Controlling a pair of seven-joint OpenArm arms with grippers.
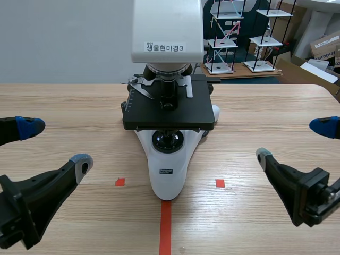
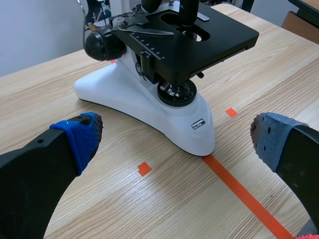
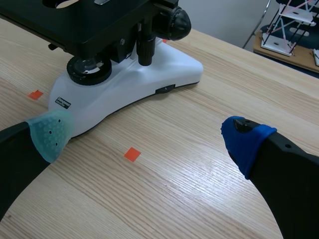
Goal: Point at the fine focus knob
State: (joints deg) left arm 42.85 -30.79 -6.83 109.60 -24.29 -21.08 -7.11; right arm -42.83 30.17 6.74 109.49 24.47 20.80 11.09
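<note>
At the middle of the pale wooden bench (image 1: 64, 106), a white microscope (image 1: 168, 175) with a black stage (image 1: 175, 111). Long axis from 6 to 12 o'clock in the scene view, narrow toe of the base toward 6, arm and head toward 12.

Fine focus knob (image 3: 180, 22) low on the arm behind the stage, on the flank facing 3 o'clock. Black, round and ribbed, seen best from the right wrist. Axis level, running 9 to 3 across the bench at right angles to the microscope's length, end face turned out toward 3. A matching black knob (image 2: 102, 45) on the opposite flank, toward 9, in plain sight of the left wrist camera. Neither knob touched by a gripper.

Left gripper (image 1: 56, 144) at 8 o'clock of the microscope, fingers spread wide. Right gripper (image 1: 293, 142) at 4 o'clock, likewise spread wide. Both well apart from the microscope.

On the bench, an orange-red tape line (image 1: 166, 226) from the base's toe toward 6, with one small square (image 1: 120, 182) at 7 and another (image 1: 220, 183) at 5. Plain grey wall beyond, toward 11. Toward 1 o'clock, rod-framed racks (image 1: 265, 37) with white shelves. Toward 2, cardboard boxes (image 1: 325, 45), contents hidden.
</note>
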